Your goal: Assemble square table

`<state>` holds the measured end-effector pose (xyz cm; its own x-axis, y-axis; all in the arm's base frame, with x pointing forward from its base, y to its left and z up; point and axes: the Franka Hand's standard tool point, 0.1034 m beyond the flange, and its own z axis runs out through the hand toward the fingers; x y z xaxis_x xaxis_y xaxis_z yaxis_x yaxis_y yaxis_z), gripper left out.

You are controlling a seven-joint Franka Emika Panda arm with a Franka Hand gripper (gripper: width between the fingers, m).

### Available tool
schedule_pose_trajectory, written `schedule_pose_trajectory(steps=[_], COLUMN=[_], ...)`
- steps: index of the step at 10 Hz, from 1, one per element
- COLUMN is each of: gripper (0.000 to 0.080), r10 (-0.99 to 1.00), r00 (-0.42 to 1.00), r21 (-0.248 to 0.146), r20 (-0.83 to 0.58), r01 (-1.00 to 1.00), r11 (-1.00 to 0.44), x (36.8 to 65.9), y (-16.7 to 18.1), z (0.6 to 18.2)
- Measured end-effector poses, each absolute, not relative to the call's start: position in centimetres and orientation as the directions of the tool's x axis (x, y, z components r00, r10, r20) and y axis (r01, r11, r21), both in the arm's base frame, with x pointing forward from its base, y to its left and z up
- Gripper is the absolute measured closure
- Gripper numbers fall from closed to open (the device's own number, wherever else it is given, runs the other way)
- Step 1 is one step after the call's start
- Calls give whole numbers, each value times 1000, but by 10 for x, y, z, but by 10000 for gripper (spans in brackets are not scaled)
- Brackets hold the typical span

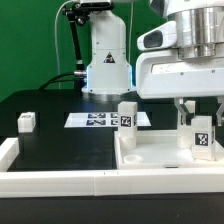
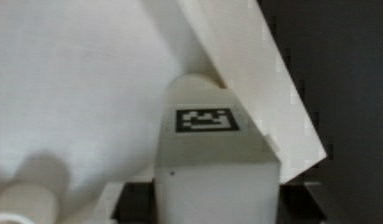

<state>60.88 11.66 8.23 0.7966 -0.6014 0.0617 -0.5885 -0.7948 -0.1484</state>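
The pincer [image 1: 198,114] pinches a post [image 1: 202,137] upright on the rimmed slab [image 1: 150,158]. A second post [image 1: 127,116] stands at the slab's far corner. A third post [image 1: 27,121] sits well apart from the slab on the table [image 1: 60,142].

We've got one post [image 1: 203,135] standing in the slab [image 1: 160,155], right under the fingers [image 1: 183,110]. Second post [image 1: 127,115] on slab, exterior view's left of them. Further that way: marker board [image 1: 93,120], then third post [image 1: 26,122] on table [image 1: 50,148].
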Motion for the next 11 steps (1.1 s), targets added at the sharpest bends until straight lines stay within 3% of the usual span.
schedule_pose_trajectory(steps=[6, 7, 8, 9, 10, 11], gripper=[509, 416, 416, 240, 240, 170], r10=[-918, -933, -925, -888, -873, -833], r00=[395, 357, 378, 460, 487, 553], r21=[-165, -164, -165, -167, -168, -168], r20=[-38, -48, -43, -28, -23, -9], r01=[-909, -924, -916, -878, -863, -822], r11=[-384, -345, -366, -449, -477, -544], x=[609, 609, 609, 609, 610, 609], y=[115, 116, 116, 114, 114, 114], z=[82, 82, 81, 82, 82, 82])
